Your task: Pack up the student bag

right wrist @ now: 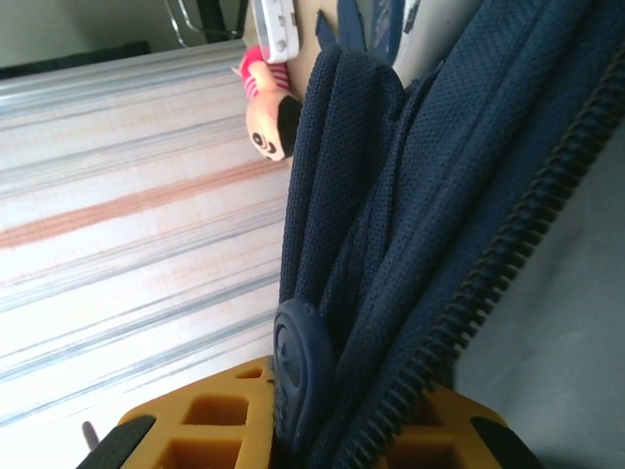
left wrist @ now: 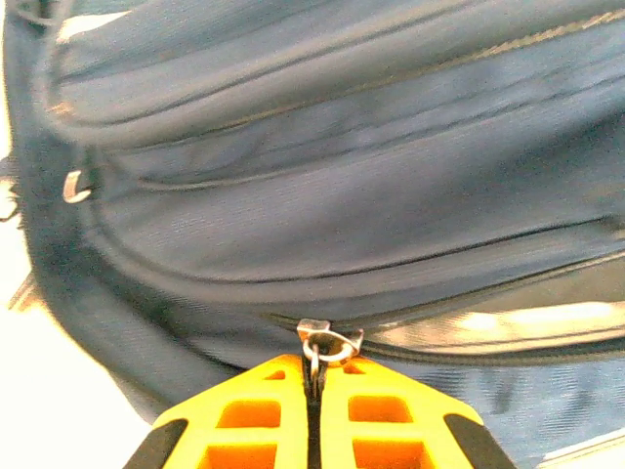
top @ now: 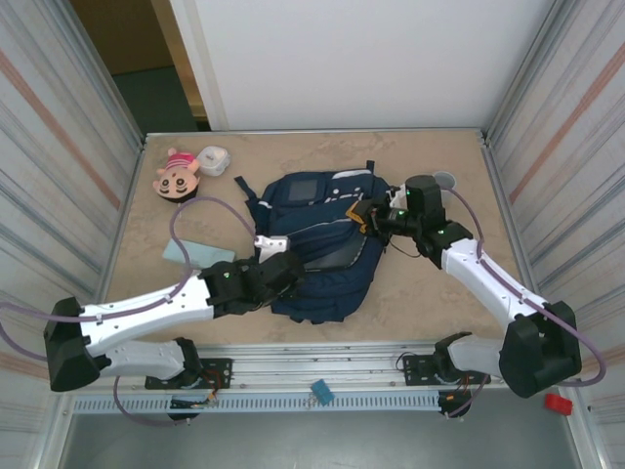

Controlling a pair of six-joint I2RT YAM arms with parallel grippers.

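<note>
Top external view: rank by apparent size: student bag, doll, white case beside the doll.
1. student bag, by far the largest
2. doll
3. white case, somewhat smaller than the doll

Holds, at the far left of the beige tabletop, a pink-clad cartoon doll just beside a white round case, a pale blue flat sheet nearer on the left, a grey disc at the far right corner, and a small blue piece on the near rail.
</note>
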